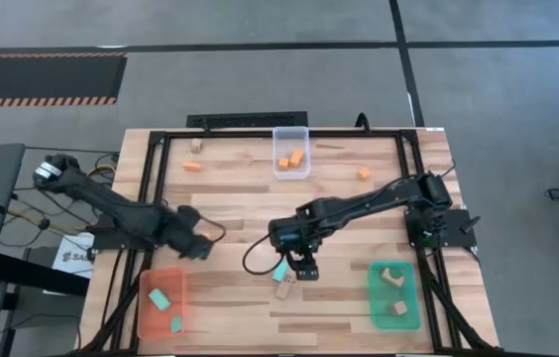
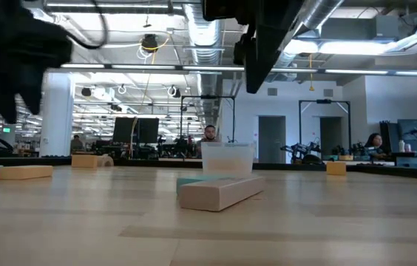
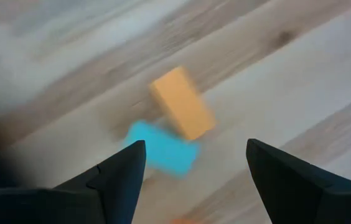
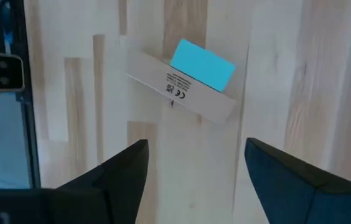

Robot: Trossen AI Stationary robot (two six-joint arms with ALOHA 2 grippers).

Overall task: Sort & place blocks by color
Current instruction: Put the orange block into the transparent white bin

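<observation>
My left gripper (image 1: 196, 244) (image 3: 194, 146) hangs open above an orange block (image 3: 182, 102) and a teal block (image 3: 163, 148), which lie touching on the table between its fingers' lines. My right gripper (image 1: 305, 268) (image 4: 194, 146) is open too, hovering just beside a teal block (image 4: 202, 65) (image 1: 281, 270). That block lies flat against a long tan block (image 4: 182, 87) (image 1: 283, 289) (image 2: 219, 192). Loose orange blocks (image 1: 192, 167) (image 1: 364, 174) and a tan one (image 1: 197, 145) lie near the far edge.
An orange tray (image 1: 151, 315) at the near left holds teal blocks. A green tray (image 1: 410, 297) at the near right holds tan blocks. A clear tray (image 1: 278, 169) at the far middle holds orange blocks. A black frame (image 1: 156, 169) runs round the table, and people sit in the room behind.
</observation>
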